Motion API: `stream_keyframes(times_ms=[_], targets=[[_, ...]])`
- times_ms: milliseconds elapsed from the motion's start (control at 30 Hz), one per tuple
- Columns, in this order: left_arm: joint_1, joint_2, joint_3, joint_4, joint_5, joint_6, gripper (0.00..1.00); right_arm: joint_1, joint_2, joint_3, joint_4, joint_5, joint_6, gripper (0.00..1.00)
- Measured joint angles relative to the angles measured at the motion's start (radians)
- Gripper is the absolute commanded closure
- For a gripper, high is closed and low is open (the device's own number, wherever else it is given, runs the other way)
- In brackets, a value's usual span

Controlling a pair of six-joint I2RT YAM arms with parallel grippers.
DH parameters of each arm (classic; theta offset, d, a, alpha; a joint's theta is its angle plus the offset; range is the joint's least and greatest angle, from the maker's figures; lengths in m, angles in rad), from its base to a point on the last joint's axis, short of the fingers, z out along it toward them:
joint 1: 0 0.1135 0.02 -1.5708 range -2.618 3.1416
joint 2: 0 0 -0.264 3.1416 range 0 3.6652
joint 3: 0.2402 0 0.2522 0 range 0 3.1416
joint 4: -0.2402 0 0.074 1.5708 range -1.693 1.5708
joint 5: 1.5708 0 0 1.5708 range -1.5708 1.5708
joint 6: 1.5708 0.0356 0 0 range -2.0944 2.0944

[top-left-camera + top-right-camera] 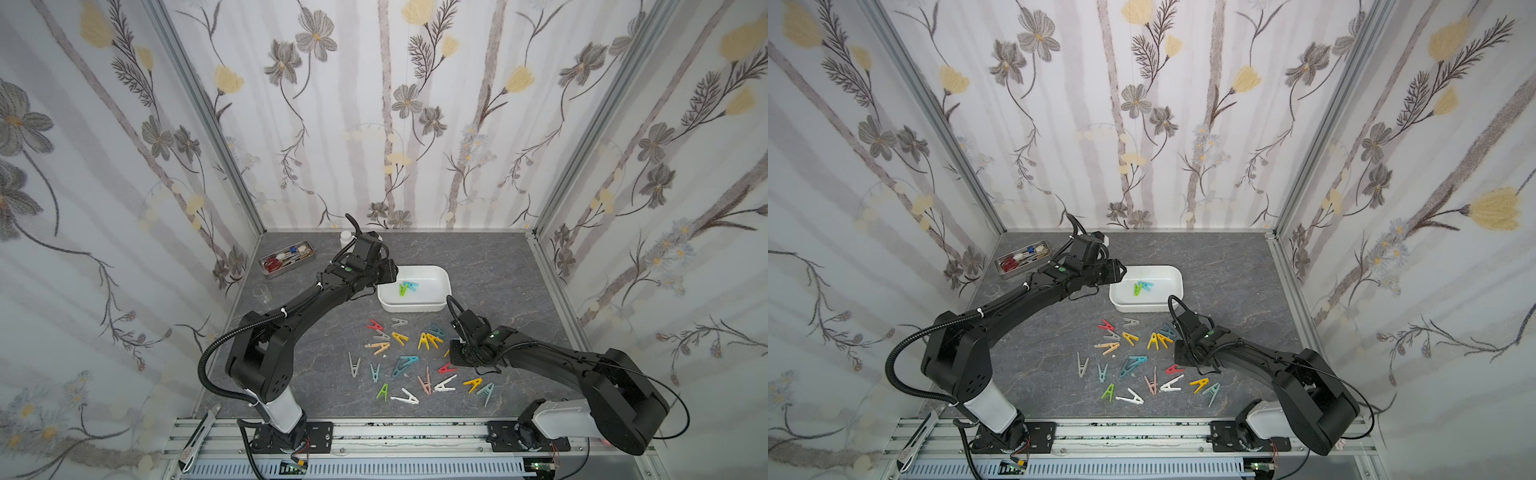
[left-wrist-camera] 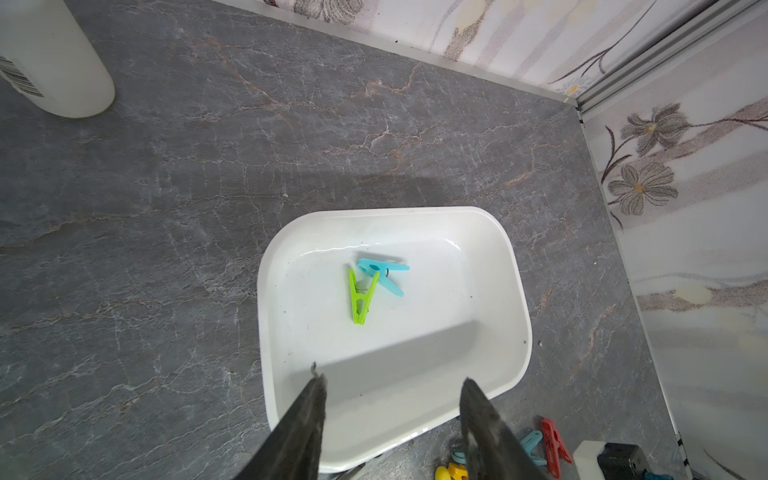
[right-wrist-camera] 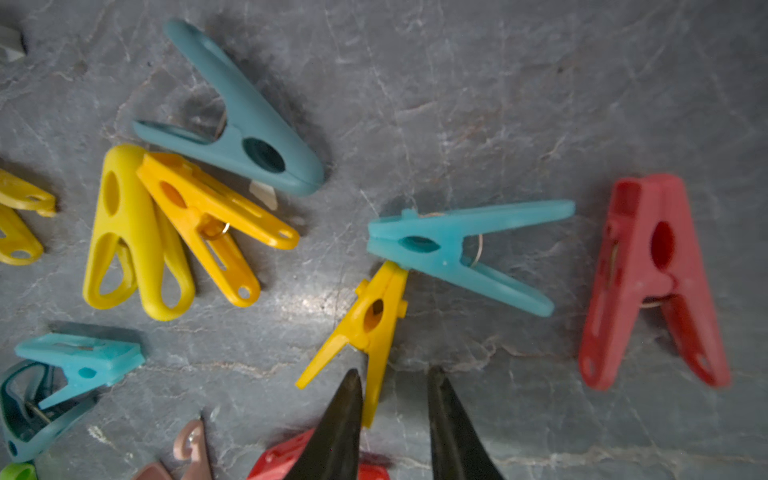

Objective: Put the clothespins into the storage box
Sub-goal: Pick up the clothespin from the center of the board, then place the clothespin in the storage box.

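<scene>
The white storage box [image 1: 415, 308] [image 2: 515, 291] stands mid-table and holds a green clothespin [image 2: 361, 297] and a light blue one [image 2: 384, 272]. My left gripper [image 2: 392, 380] hangs open and empty over the box's near left corner. Several clothespins [image 1: 405, 363] in many colours lie scattered on the grey table in front of the box. My right gripper [image 3: 394, 371] is low over their right side, open. One leg of a yellow clothespin [image 3: 374, 316] lies between its fingers, against one finger [image 3: 345, 415]. A light blue clothespin [image 3: 453, 249] touches the yellow one's nose.
A metal tray [image 1: 286, 259] with scissors and pens sits at the back left, a white bottle [image 1: 345, 239] behind the left arm, a clear beaker [image 1: 262, 293] by the left wall. A red clothespin [image 3: 652, 282] lies beside the right gripper.
</scene>
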Motion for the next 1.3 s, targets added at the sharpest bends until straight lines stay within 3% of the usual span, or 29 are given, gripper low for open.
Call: stream_keyframes(times_ms=[467,867,1033,1300], targets=[[0.006,-0.018,-0.007,0.003,-0.005,-0.018,0.48,-0.011,0.004,-0.01,0.048,-0.018,-0.044,0.95],[0.011,-0.056,-0.066,0.013,-0.021,-0.051,0.42,-0.011,-0.12,0.084,-0.053,-0.038,-0.08,0.99],[0.011,-0.032,-0.044,-0.013,-0.055,-0.042,0.34,-0.016,-0.086,0.266,-0.112,-0.053,-0.138,0.99],[0.011,-0.076,-0.047,-0.071,-0.091,0.006,0.27,-0.066,0.194,0.681,-0.164,-0.139,-0.291,0.99]])
